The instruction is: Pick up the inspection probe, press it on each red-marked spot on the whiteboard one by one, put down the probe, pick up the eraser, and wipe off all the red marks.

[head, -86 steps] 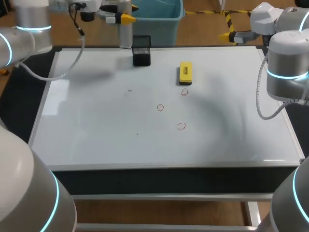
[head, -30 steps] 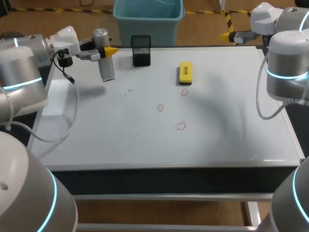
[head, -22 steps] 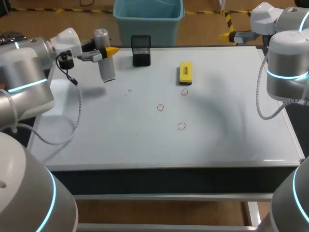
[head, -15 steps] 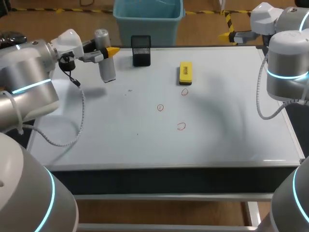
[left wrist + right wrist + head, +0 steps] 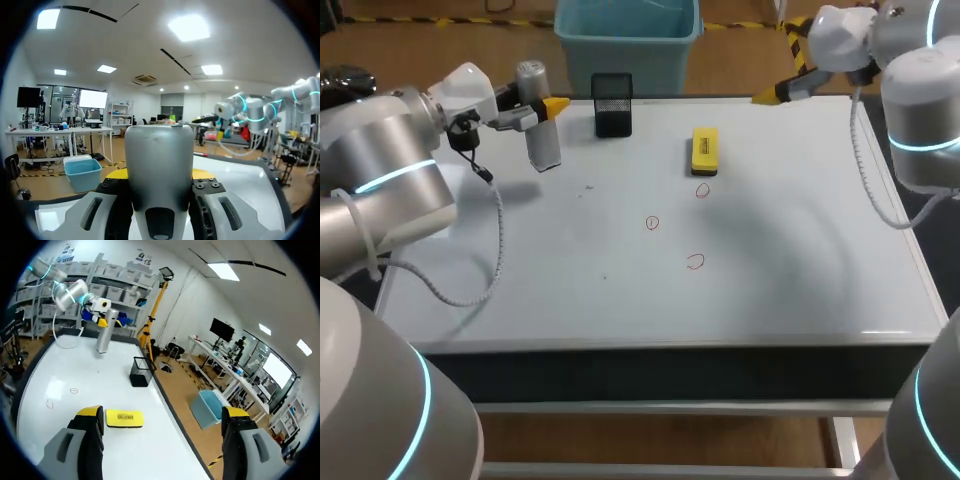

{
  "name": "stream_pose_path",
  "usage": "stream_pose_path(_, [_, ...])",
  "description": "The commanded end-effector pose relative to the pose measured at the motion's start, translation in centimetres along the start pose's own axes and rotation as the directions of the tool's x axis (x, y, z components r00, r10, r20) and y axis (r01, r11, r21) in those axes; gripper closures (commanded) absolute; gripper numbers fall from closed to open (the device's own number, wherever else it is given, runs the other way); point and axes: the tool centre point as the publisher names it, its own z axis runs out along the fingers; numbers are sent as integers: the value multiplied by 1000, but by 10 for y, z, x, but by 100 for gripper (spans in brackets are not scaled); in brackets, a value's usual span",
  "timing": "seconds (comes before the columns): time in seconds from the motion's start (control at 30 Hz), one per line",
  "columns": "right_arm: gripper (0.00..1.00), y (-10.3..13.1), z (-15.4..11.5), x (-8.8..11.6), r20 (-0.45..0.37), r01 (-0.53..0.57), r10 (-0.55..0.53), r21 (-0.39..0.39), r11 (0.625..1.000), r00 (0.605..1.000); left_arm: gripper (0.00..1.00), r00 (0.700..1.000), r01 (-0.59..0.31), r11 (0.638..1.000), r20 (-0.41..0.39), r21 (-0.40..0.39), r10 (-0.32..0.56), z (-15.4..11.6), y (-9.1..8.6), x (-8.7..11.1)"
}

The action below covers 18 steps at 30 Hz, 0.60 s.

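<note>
Probe [image 5: 538, 118]: grey cylinder, near upright, at the upper left of the head view. It is pinched from both sides by the left hand [image 5: 542, 106]. Its lower end seems to be just clear of the whiteboard [image 5: 520, 280].

Left hand, wrist view [image 5: 159, 175]: the fingers are clamped on the probe body [image 5: 159, 165].

Right hand [image 5: 775, 95]: at the upper right of the head view, spread wide and holding nothing. This is confirmed in its own view [image 5: 164, 412].

Red marks: three small rings at centre frame [image 5: 702, 190] [image 5: 652, 223] [image 5: 695, 261], all intact.

Eraser [image 5: 704, 150]: yellow, lying flat just above the uppermost mark.

Mesh holder [image 5: 613, 103]: black, at the board's far edge, to the right of the probe.

Step in hand: probably the pickup is done and the carry to the first mark is yet to start, with no pressing begun.

Next move calls for the right hand coming further in over the board, keeping the probe where it is. The eraser sits close to the top mark and needs to be avoided.
</note>
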Motion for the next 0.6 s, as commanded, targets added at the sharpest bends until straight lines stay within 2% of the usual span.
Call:
stream_pose_path(0.03, [0, -4, 19, 2, -320, 233, -192, 94, 968, 928, 100, 1000, -2, 1000, 24, 4, 2, 0, -1, 2])
stream_pose_path(0.17, [0, -8, 29, 14, -460, 398, -308, 112, 910, 833, 100, 1000, -2, 1000, 24, 4, 2, 0, -1, 2])
stream_pose_path(0.23, [0, -11, 34, 20, -526, 514, -382, 125, 849, 760, 100, 1000, -2, 1000, 24, 4, 2, 0, -1, 2])
stream_pose_path(0.33, [0, -15, 39, 24, -594, 615, -438, 126, 778, 675, 100, 1000, -2, 1000, 24, 4, 2, 0, -1, 2])
stream_pose_path(0.5, [0, -20, 46, 28, -662, 722, -494, 104, 684, 563, 100, 1000, -2, 1000, 24, 4, 2, 0, -1, 2])
stream_pose_path(0.57, [0, -24, 47, 30, -674, 767, -523, 102, 633, 522, 100, 1000, -2, 1000, 24, 4, 2, 0, -1, 2])
stream_pose_path(0.6, [0, -27, 48, 31, -690, 795, -537, 94, 599, 486, 100, 1000, -2, 1000, 24, 4, 2, 0, -1, 2])
